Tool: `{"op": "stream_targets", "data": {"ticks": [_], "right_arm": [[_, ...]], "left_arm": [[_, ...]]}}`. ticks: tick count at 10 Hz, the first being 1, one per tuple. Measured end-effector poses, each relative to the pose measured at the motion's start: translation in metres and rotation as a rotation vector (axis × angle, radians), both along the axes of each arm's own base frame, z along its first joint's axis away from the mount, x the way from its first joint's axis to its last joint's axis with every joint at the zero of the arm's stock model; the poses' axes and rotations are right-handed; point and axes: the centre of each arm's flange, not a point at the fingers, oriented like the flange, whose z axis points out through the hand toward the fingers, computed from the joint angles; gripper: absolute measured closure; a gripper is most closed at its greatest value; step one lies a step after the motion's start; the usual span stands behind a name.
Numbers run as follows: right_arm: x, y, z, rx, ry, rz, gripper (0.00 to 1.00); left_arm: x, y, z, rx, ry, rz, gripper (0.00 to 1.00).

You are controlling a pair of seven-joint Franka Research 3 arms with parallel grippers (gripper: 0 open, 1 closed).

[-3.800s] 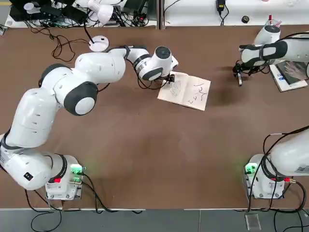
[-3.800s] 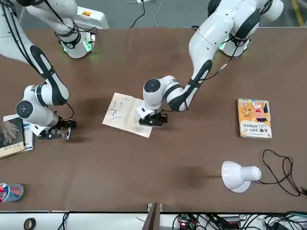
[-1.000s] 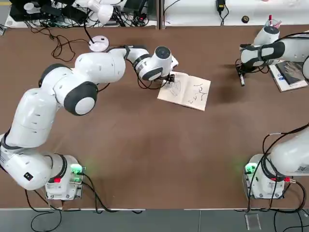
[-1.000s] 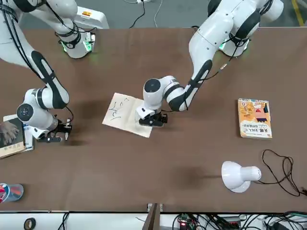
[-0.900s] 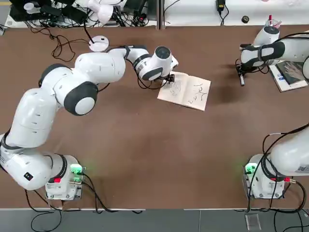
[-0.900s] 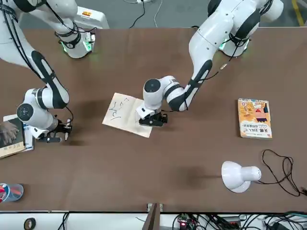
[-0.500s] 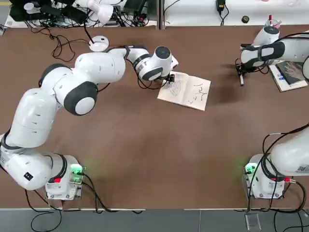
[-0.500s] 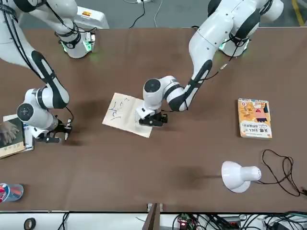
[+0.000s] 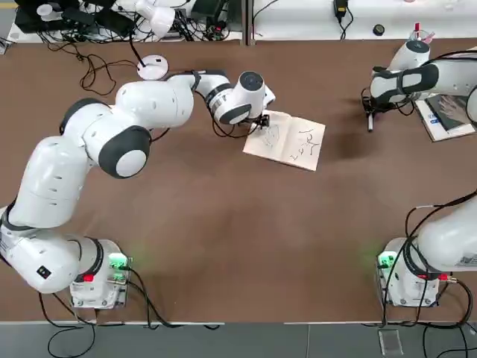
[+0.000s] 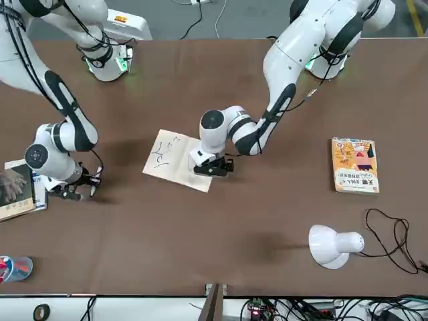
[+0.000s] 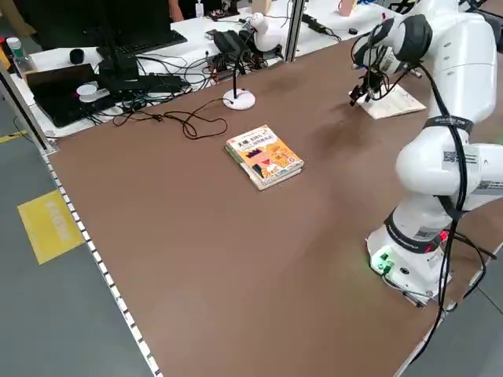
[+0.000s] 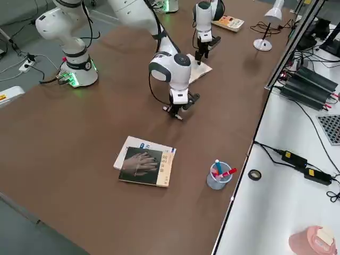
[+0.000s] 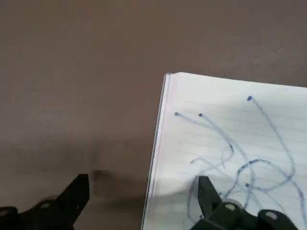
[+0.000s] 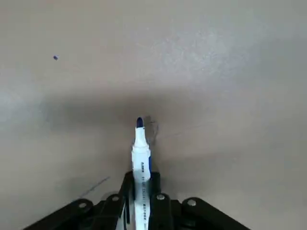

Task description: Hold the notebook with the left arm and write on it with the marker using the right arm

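Notebook (image 9: 285, 141) near table centre, scribbled already. Left gripper (image 13: 144, 203) jaws spread, one finger pressing page. Right gripper (image 14: 139, 189) clenched on marker (image 14: 140, 148), at notebook's 3 o'clock, well apart. Writing not underway.

Left gripper (image 9: 260, 121) pressing on notebook (image 9: 286, 139) edge; right gripper (image 9: 370, 112) well apart, clamping marker (image 9: 370, 121).

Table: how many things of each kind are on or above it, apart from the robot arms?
notebook: 1
printed books (orange-yellow book, dark-covered book, white book under it): 3
marker: 1
desk lamp: 1
pen cup: 1
Total: 7
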Motion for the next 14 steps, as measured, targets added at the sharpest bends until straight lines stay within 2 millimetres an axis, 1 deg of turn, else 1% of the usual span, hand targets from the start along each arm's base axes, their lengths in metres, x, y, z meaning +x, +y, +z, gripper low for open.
{"op": "stream_targets", "data": {"ticks": [2,4,7,9,10,12,14], "right_arm": [[0.002,0.010,0.003,0.057,0.046,-0.067,0.83],[0.011,0.021,0.016,0.134,0.103,-0.144,0.83],[0.029,0.043,0.053,0.321,0.186,-0.264,0.83],[0.034,0.057,0.078,0.464,0.244,-0.333,0.83],[0.034,0.061,0.085,0.524,0.269,-0.363,0.83],[0.033,0.067,0.090,0.609,0.301,-0.411,0.83],[0.032,0.073,0.089,0.670,0.324,-0.445,0.83]], "left_arm": [[0.000,0.000,0.000,0.000,0.000,0.000,0.00],[0.000,0.000,0.000,0.000,0.000,0.000,0.00],[0.000,0.000,0.000,0.000,0.000,0.000,0.00],[0.000,0.000,0.000,0.000,0.000,0.000,0.00],[0.000,0.000,0.000,0.000,0.000,0.000,0.00],[0.000,0.000,0.000,0.000,0.000,0.000,0.00],[0.000,0.000,0.000,0.000,0.000,0.000,0.00]]}}
